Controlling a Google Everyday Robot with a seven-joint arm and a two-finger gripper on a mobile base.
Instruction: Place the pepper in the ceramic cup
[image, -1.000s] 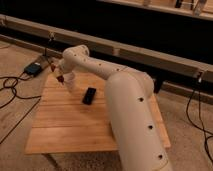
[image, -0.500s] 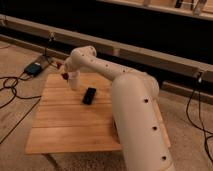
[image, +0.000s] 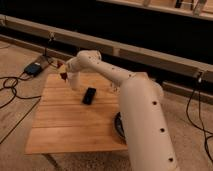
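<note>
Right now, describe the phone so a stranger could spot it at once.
On the wooden table, near its middle, the phone lies beside the white arm, right of the tool holding the pepper over the far-left corner. It is the only flat black rectangle; the bowl is round.

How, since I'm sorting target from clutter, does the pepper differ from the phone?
Colour: the pepper is red, the phone black. Size: the pepper shows as a small spot, the phone as a larger flat rectangle. Position: the pepper sits raised in the shut hand over the far left corner of the wooden table, while the phone lies flat near the table's middle. Both are within the tabletop's bounds.
</note>
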